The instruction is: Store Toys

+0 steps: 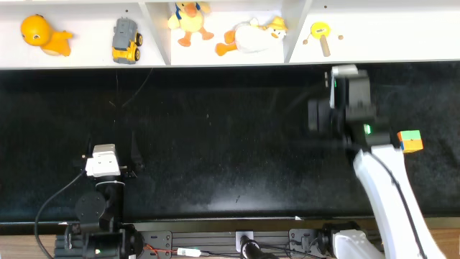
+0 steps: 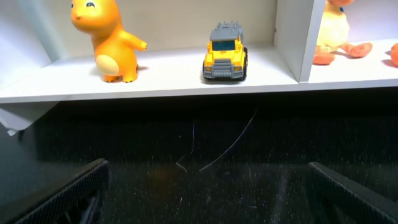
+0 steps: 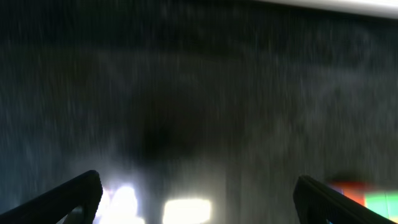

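Note:
A multicoloured cube lies on the black table at the right, and its edge shows just beyond one finger of my right gripper. That gripper hovers over the mat left of the cube, open and empty. On the white shelf at the back stand an orange figure, a yellow truck, a yellow duck plush, a white duck plush and a yellow rattle. My left gripper is open and empty, raised at the left, facing the orange figure and truck.
White dividers split the shelf into compartments. A thin wire or scratch marks the mat ahead of the left gripper. The left arm's base and cables sit along the front edge.

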Controlling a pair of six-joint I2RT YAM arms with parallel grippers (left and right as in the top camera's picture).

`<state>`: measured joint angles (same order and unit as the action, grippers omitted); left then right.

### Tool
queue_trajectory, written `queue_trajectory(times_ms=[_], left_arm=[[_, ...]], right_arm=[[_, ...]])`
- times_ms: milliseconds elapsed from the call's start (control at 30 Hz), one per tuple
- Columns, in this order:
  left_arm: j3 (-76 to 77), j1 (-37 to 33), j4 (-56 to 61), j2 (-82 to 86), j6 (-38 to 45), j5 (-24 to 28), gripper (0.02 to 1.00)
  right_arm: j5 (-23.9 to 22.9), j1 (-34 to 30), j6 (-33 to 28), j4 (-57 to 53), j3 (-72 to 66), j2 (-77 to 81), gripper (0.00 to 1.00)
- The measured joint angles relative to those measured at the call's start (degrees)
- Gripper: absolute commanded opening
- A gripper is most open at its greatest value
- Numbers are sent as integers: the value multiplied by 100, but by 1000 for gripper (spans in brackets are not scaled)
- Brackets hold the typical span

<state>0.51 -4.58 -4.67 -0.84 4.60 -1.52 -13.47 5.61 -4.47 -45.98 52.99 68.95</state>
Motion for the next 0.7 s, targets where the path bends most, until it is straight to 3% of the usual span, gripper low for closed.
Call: queue_trajectory(times_ms=[200,567,700], left_arm=[[0,0,-2,0,-2,0,998],[0,0,0,0,0,0,998],[0,0,0,0,-2,-2,998]], right_arm=[[-2,0,0,-546,-503,-1019,996],[127,-13,-2,-527,-531,-1069,998],[170,-190,-365,-656,-542,-1010,998]])
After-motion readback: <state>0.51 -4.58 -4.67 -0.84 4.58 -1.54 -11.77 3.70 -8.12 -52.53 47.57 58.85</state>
